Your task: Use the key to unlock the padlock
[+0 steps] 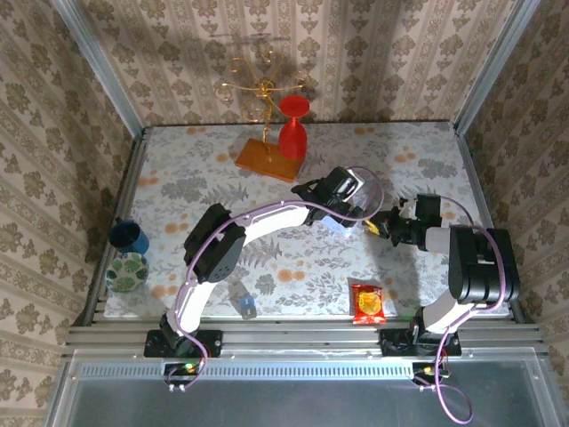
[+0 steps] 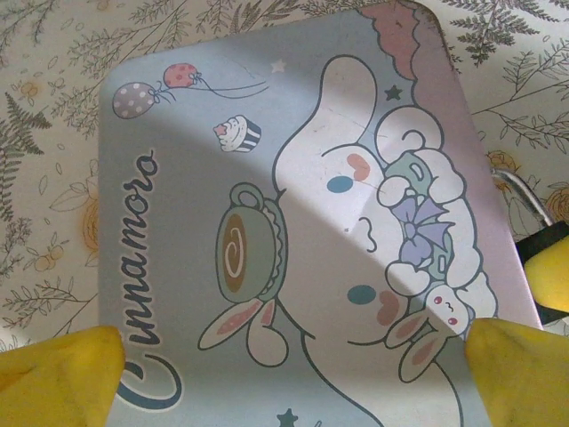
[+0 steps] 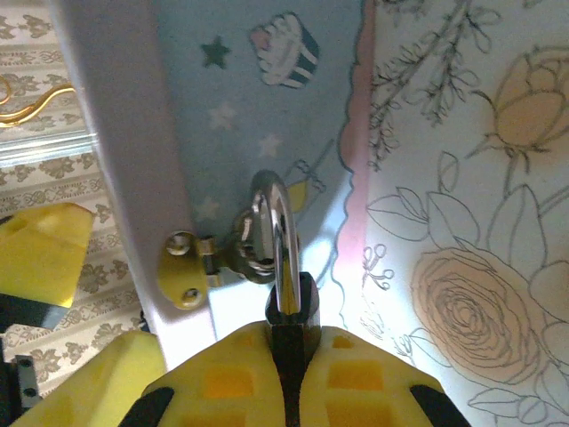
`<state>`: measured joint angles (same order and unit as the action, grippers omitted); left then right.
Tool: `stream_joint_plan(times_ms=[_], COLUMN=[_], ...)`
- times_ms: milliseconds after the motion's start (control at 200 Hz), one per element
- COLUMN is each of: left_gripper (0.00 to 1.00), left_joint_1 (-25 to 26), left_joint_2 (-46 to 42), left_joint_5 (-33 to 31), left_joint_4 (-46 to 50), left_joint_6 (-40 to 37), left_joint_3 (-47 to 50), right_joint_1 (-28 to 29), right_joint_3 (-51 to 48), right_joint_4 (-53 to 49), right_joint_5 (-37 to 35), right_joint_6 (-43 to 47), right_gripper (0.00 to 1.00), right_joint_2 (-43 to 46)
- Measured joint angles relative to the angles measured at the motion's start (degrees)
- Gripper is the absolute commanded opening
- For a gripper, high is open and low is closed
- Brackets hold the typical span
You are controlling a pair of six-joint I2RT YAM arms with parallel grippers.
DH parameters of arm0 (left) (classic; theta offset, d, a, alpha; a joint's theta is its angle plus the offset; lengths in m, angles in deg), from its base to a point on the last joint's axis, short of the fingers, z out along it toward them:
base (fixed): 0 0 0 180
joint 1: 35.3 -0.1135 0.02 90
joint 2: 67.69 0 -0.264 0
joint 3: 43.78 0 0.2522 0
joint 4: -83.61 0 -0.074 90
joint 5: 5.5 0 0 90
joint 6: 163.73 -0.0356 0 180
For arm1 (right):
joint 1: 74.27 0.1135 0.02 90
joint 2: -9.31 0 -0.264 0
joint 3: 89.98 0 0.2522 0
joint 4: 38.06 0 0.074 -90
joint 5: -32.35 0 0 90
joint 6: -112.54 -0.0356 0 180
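Presently, the right gripper (image 3: 286, 365) clenches the dark metal padlock (image 3: 292, 302) between yellow pads. Its silvery curved shackle (image 3: 274, 213) threads the gold-toned hasp (image 3: 188, 271) of the glossy printed tin box (image 2: 293, 222). The left gripper (image 2: 289, 378) straddles the tin box; whether it grips cannot be told.

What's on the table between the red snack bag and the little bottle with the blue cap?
Nothing. In the top view, the flowery tablecloth between the red snack bag and the blue-capped bottle is bare.
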<state>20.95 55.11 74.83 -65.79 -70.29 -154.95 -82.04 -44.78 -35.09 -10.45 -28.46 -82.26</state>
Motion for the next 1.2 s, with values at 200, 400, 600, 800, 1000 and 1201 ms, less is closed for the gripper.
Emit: stream_joint_plan(times_ms=[200, 400, 600, 800, 1000, 1201], left_gripper=[1.00, 1.00, 1.00, 1.00, 1.00, 1.00], left_joint_1=[1.92, 2.91, 3.32, 3.41, 3.41, 3.34], left_joint_2=[-0.66, -0.70, -0.70, -0.68, -0.68, -0.61], left_joint_5=[-1.70, -2.56, -2.49, -2.54, -2.51, -2.01], left_joint_4=[1.14, 1.38, 1.49, 2.12, 2.25, 2.27], left_joint_6=[-3.21, -4.39, -4.50, -4.57, -4.57, -4.57], left_joint_3=[0.00, 0.00, -0.11, -0.28, -0.28, -0.28], right_joint_1=[-0.09, -1.05, -2.91, -3.19, -4.46, -6.21], right_joint_3=[-0.55, -0.90, -2.29, -2.32, -2.23, -1.77], right_joint_4=[-0.24, -1.07, -1.95, -2.14, -2.64, -6.10], right_joint_5=[0.07, 0.48, 1.27, 1.49, 4.50, 6.95], right_joint_6=[1.22, 2.73, 2.36, 1.36, 1.88, 5.79], right_gripper=[0.00, 0.00, 0.00, 0.00, 0.00, 0.00], right_joint_2=[-0.15, 0.39, 2.49, 2.54, 2.32, 2.16])
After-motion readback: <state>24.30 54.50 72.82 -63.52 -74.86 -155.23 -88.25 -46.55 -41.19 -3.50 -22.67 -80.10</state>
